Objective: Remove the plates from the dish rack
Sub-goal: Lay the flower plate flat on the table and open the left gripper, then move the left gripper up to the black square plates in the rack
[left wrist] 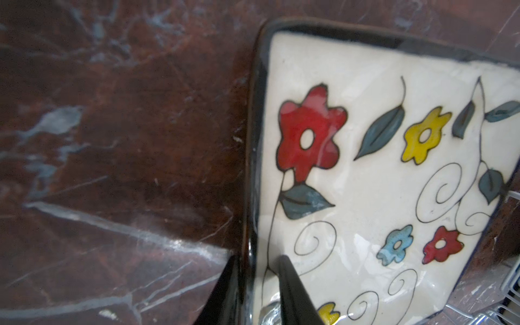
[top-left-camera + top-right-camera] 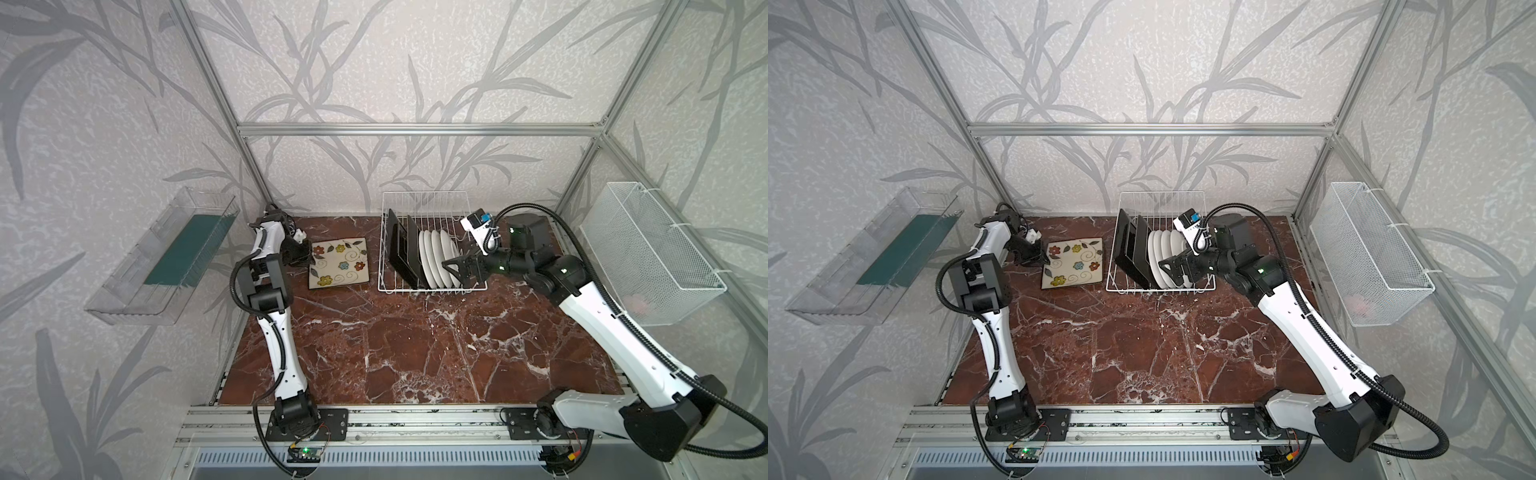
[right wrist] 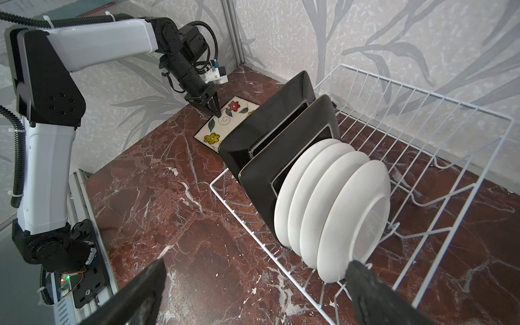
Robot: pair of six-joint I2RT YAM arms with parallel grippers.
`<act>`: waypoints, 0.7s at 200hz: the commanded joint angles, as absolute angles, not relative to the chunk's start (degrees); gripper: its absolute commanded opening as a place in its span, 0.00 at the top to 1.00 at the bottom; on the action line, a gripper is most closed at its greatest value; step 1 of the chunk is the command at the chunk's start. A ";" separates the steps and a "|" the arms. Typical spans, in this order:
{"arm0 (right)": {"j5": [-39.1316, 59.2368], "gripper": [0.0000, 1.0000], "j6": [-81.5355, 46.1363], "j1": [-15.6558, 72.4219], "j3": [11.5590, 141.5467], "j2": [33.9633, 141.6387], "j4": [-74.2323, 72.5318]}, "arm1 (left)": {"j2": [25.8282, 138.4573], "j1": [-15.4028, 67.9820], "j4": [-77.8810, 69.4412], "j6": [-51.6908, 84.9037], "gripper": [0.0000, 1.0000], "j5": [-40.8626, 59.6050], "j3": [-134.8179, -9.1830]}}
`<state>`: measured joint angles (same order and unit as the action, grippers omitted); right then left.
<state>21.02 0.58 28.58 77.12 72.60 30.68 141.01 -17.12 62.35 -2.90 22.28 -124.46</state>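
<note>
Facing the wide-open, empty right gripper (image 2: pixel 451 272), the nearest round plate (image 3: pixel 354 219) stands on edge in the dish rack (image 2: pixel 424 208) just ahead; left gripper (image 1: pixel 257 259) straddles the rim of the flat flowered plate (image 1: pixel 365 183), grip unclear.

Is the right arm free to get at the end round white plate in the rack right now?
Likely yes. The right gripper is open right at the end round white plate, which stands last in its row with nothing between them.
</note>
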 commanded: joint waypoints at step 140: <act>19.09 0.01 -0.70 28.89 75.93 69.97 29.65 | 132.85 -15.13 61.22 -0.07 0.61 25.42 -124.69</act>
<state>19.75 -0.21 28.58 76.25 72.10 29.95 139.83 -16.05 61.06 -0.73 20.86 -125.08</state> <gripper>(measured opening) 0.990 0.349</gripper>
